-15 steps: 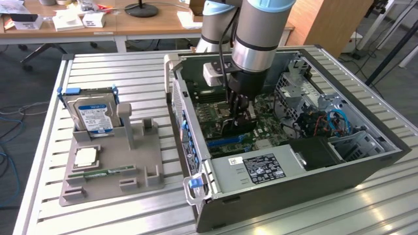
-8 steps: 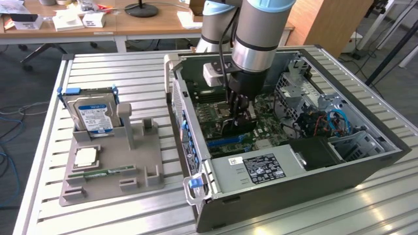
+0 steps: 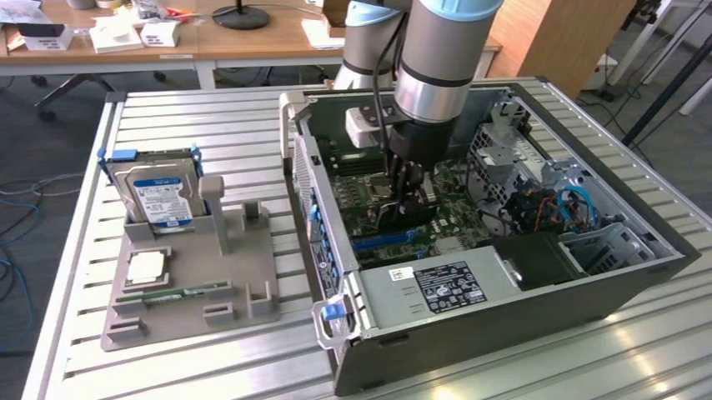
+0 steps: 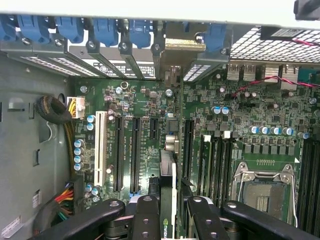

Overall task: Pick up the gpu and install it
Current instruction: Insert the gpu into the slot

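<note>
Slatted metal surface (image 3: pixel 167 367) lies nearest me, carrying a grey tray (image 3: pixel 200 262) with a hard drive (image 3: pixel 159 196) on the exterior view's left and an open computer case (image 3: pixel 501 333) on its right. Inside the case, my claw (image 3: pixel 406 204) pinches the gpu (image 3: pixel 388 223), held on edge at the motherboard (image 4: pixel 250 115) between long slots; seated or not, I cannot tell. Wooden desks (image 3: pixel 256 42) stand beyond.

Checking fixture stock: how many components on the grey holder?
3 on the grey holder: hard drive standing at its far end, square silver chip flat in the middle, memory stick lying just nearer. The gpu is in the claw.
</note>
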Controlling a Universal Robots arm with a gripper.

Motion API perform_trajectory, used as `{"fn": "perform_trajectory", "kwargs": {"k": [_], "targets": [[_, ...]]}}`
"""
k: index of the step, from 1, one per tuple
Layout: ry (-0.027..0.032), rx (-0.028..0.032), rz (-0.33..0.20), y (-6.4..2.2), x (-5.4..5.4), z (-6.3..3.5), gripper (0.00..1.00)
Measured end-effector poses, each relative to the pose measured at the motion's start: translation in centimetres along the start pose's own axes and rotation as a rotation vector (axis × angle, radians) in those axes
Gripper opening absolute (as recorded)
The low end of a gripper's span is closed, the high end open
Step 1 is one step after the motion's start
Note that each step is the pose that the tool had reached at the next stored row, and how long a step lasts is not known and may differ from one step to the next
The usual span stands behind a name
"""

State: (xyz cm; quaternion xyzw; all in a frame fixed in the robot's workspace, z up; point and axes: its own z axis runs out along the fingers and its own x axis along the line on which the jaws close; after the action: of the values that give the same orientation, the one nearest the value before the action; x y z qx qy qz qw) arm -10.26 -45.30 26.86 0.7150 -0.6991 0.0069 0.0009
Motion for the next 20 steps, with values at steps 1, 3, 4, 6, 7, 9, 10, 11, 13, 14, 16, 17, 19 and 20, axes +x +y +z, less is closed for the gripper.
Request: {"fn": "perform_trajectory", "kwargs": {"k": [1, 3, 4, 6, 7, 9, 10, 11, 13, 14, 16, 17, 19, 20], "targets": [[0.0000, 0.0014, 0.000, 0.03, 0.00, 0.00, 0.26], [0.0000, 0.0050, -0.001, 0.07, 0.00, 0.00, 0.26], [0.0000, 0.0067, -0.001, 0.09, 0.00, 0.00, 0.26], [0.0001, 0.0088, -0.001, 0.11, 0.00, 0.00, 0.26], [0.0002, 0.0092, -0.001, 0.12, 0.00, 0.00, 0.26], [0.0001, 0.0105, -0.002, 0.21, -0.01, 0.00, 0.26], [0.0001, 0.0104, -0.001, 0.21, -0.01, 0.00, 0.26], [0.0001, 0.0104, -0.001, 0.21, -0.01, 0.00, 0.26], [0.0002, 0.0108, -0.002, 0.21, -0.01, 0.07, 0.26], [0.0003, 0.0108, -0.001, 0.21, -0.01, 0.09, 0.26], [0.0002, 0.0109, -0.001, 0.21, -0.02, 0.10, 0.26], [0.0002, 0.0109, -0.002, 0.21, -0.02, 0.10, 0.26], [0.0002, 0.0109, -0.001, 0.21, -0.02, 0.11, 0.26], [0.0001, 0.0110, -0.001, 0.21, -0.02, 0.15, 0.26]]}}
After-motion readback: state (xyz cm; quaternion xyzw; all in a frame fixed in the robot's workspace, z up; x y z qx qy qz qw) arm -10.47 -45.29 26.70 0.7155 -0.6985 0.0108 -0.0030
